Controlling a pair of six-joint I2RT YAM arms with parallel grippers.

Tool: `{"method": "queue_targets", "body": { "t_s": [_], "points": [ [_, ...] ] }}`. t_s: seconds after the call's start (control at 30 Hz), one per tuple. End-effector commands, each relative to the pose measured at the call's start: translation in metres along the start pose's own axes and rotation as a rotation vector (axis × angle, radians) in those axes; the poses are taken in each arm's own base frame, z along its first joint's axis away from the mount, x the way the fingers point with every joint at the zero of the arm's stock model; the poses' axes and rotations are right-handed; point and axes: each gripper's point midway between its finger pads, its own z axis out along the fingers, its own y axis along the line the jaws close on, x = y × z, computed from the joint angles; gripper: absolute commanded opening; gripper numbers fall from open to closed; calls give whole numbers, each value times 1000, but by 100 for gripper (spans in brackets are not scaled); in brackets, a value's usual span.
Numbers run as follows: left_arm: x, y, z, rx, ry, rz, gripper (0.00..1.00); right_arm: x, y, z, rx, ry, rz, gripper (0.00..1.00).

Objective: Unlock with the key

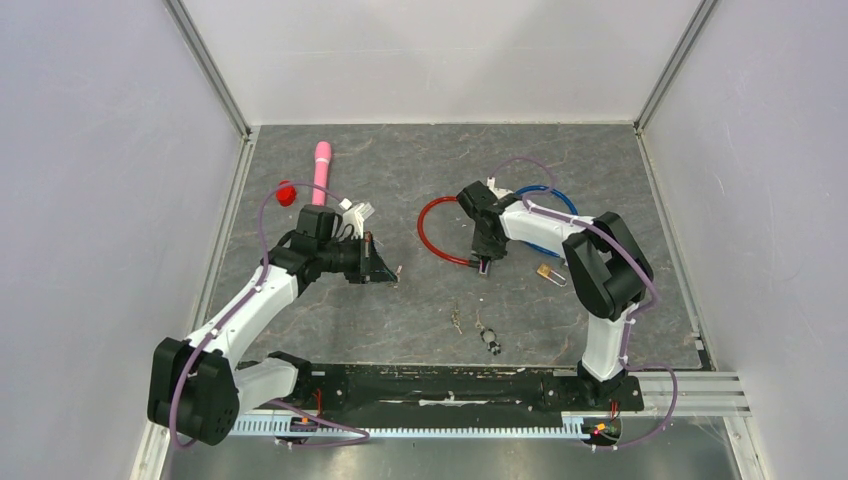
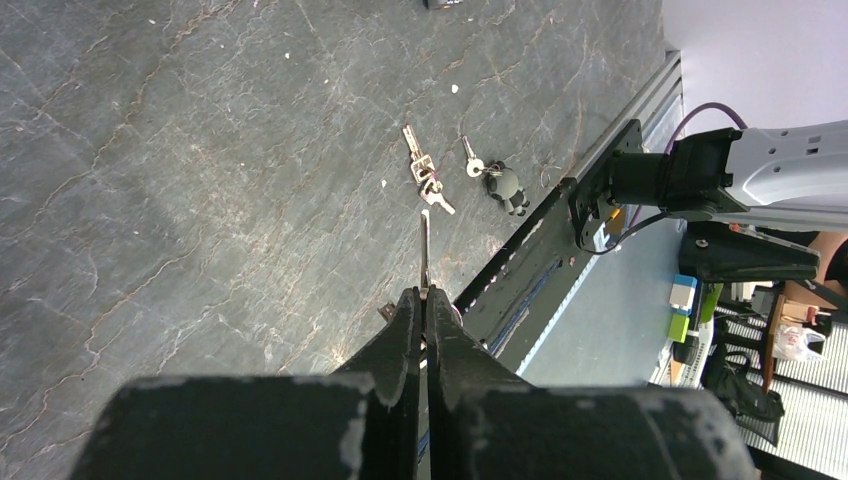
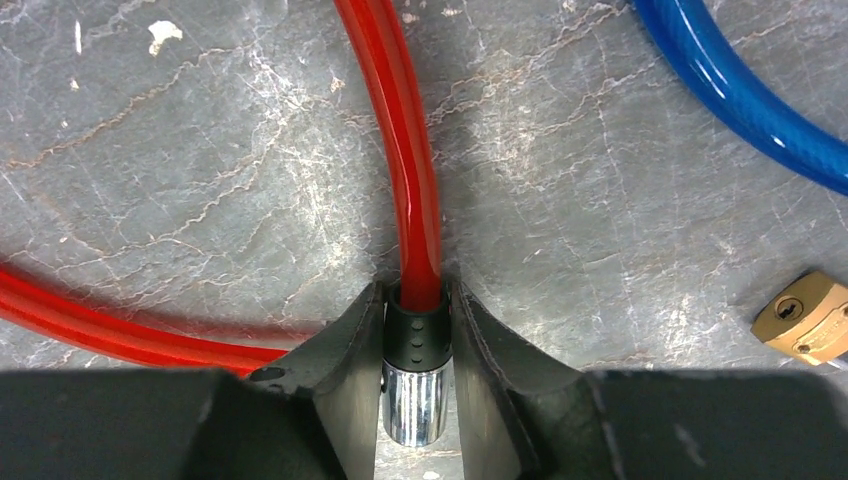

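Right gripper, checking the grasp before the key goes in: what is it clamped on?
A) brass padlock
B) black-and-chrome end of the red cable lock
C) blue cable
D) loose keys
B: the right gripper pinches the red cable lock at its black-and-chrome end; the brass padlock lies apart.

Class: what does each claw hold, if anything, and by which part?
Left claw: key, pinched at its head end. Right claw: red cable lock, by its black collar.

Bare tabletop (image 1: 430,292) separates the left gripper (image 1: 386,272), its key (image 2: 425,250) jutting out, from the right gripper (image 1: 484,263). A red cable (image 3: 405,150) curls beside the right gripper, a brass padlock (image 1: 547,272) on its other side. Toward the tabletop's near edge lie loose keys (image 1: 457,320).
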Motion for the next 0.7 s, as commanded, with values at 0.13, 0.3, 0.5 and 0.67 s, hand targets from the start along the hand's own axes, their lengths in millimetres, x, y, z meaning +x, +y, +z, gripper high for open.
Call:
{"method": "queue_targets", "body": {
  "t_s": [0.13,0.3,0.5,0.67],
  "points": [
    [-5,-8,1,28,-9,8,2,17,-3,1,46,64,25,9],
    [-6,-29,8,72,-9,21,2,2,10,-22,-36,21,84,0],
    [-2,-59,32,147,7,32,2,-20,23,-59,-133,-35,175,0],
    [-2,-73,47,177,18,32,2,-34,27,-94,-212,-87,253,0]
  ]
}}
